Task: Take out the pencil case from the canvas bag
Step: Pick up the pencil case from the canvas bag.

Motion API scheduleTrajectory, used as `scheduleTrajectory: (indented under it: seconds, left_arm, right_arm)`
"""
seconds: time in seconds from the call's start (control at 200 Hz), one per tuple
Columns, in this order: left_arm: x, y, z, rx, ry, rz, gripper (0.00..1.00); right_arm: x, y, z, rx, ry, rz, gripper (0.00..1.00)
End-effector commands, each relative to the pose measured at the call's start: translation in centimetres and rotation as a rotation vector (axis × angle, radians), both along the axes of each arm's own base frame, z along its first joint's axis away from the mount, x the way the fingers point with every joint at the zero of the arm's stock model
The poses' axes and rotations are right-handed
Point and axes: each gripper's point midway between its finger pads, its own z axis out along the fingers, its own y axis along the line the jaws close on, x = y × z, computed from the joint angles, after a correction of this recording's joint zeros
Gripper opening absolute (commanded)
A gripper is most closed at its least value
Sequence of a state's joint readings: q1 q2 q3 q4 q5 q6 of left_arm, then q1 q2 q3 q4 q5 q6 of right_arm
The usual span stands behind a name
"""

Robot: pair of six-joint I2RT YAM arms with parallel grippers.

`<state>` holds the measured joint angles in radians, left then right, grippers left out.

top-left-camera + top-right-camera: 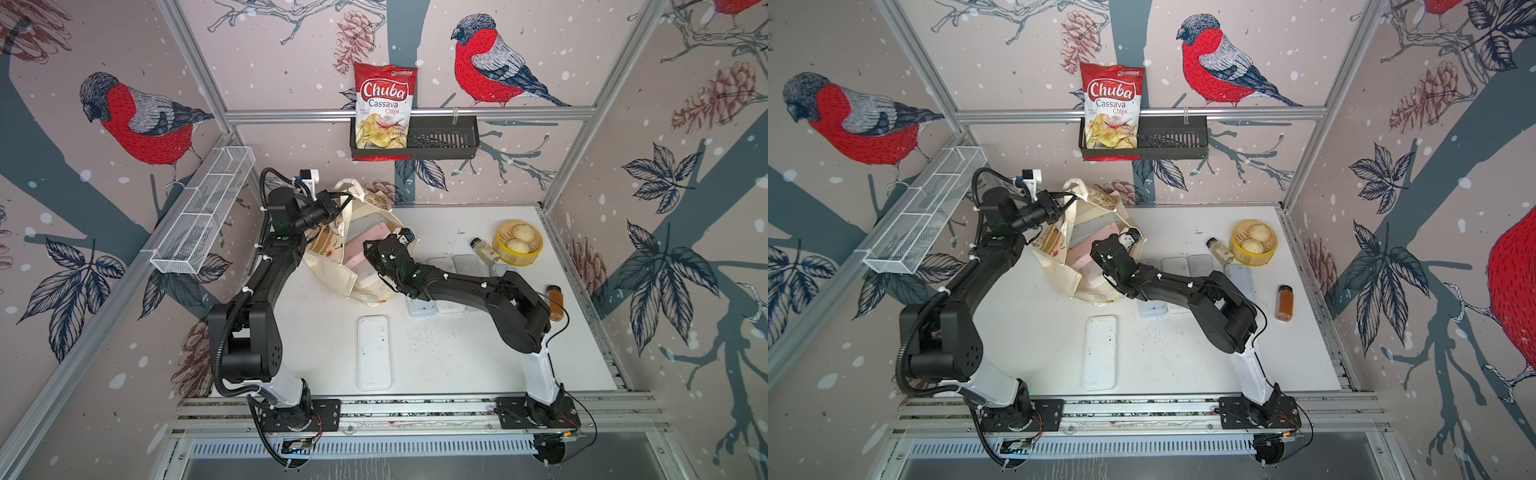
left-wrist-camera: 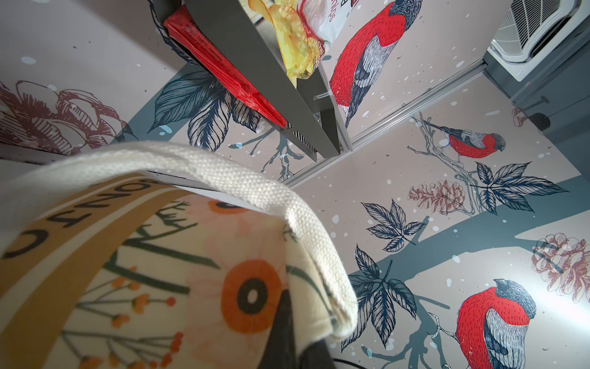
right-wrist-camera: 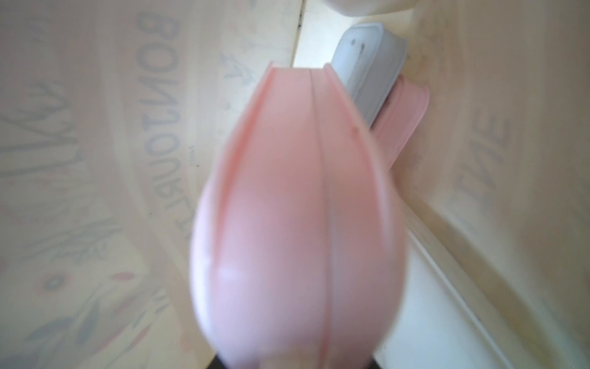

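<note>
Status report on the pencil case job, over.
Left pincer shut on canvas bag edge. Right pincer inside bag, shut on pink pencil case. Case not yet out. Grey case lies against it.

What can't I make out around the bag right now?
- Right tool fingertips: covered by its wrist in both top views; the blurred pink pencil case fills the right wrist view.
- Left tool pinch: canvas bag fabric covers most of it in the left wrist view.
- Bag bottom: hidden under the pink pencil case.
</note>
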<state>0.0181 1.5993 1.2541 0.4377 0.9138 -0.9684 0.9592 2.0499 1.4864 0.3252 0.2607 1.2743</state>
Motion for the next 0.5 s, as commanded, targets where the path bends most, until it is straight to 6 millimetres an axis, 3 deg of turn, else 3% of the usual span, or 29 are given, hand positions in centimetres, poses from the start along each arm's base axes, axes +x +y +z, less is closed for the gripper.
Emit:
scheduleTrajectory:
  seconds: [0.0,0.24,0.495]
  left_arm:
    - [-0.1,0.2,1.7,0.004,-0.086,-0.002,0.00]
    - [-0.1,0.4,1.8,0.001,-0.089,-0.002,0.00]
    - [0.0,0.4,1.5,0.001,-0.083,-0.003,0.00]
  right_arm:
    - [0.0,-0.3,2.8,-0.058,-0.096,0.036,0.20]
    - [-0.1,-1.1,5.0,-0.144,-0.146,0.081,0.19]
    - [-0.6,-2.0,5.3,-0.182,-0.142,0.146,0.19]
